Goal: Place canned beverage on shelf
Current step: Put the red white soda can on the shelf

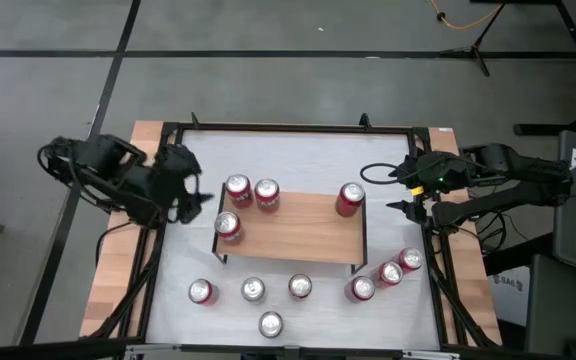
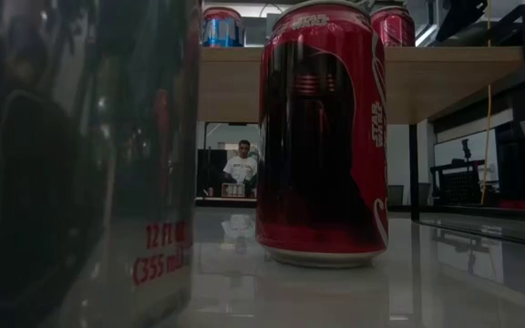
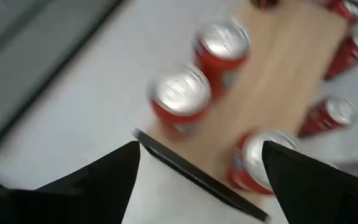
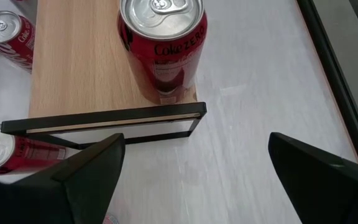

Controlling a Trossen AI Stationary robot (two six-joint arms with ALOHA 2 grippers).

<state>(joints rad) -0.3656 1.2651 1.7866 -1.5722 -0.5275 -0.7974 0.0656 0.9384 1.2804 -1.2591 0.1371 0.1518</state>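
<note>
The shelf (image 1: 293,228) with a light wooden top and black frame stands mid-table. Several red cans stand on it: three near its left end (image 1: 238,187) (image 1: 266,193) (image 1: 228,227) and one at its far right corner (image 1: 350,199), which the right wrist view (image 4: 161,46) shows upright near the shelf's edge. My left gripper (image 1: 196,197) hovers open and empty just left of the shelf; its wrist view (image 3: 197,180) looks down on the left-end cans. My right gripper (image 1: 400,190) is open and empty just right of the shelf (image 4: 194,180).
Several more red cans (image 1: 253,290) stand on the white table in front of the shelf and at its right front (image 1: 390,272). One can (image 2: 322,137) stands close before the low camera. The table's black frame (image 1: 298,128) runs around the work area.
</note>
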